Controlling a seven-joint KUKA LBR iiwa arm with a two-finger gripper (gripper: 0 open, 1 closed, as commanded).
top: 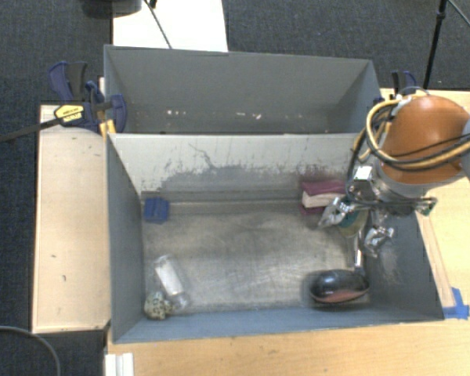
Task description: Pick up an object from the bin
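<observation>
My gripper (366, 237) hangs low at the bin's right side, under the orange cover. Just below it, near the front right corner, lies a glossy dark oval thing (338, 287) with a reddish sheen. Its metal handle runs up from its right end between the gripper's fingers; whether they touch I cannot tell. A maroon and pale box (321, 193) rests against the back wall, right beside the gripper's left side. A small greenish patch shows at the gripper, too unclear to name.
A small blue block (155, 209) sits at the back left of the floor. A clear plastic piece (168, 276) and a speckled ball (158, 307) lie in the front left corner. The arm enters over the right wall.
</observation>
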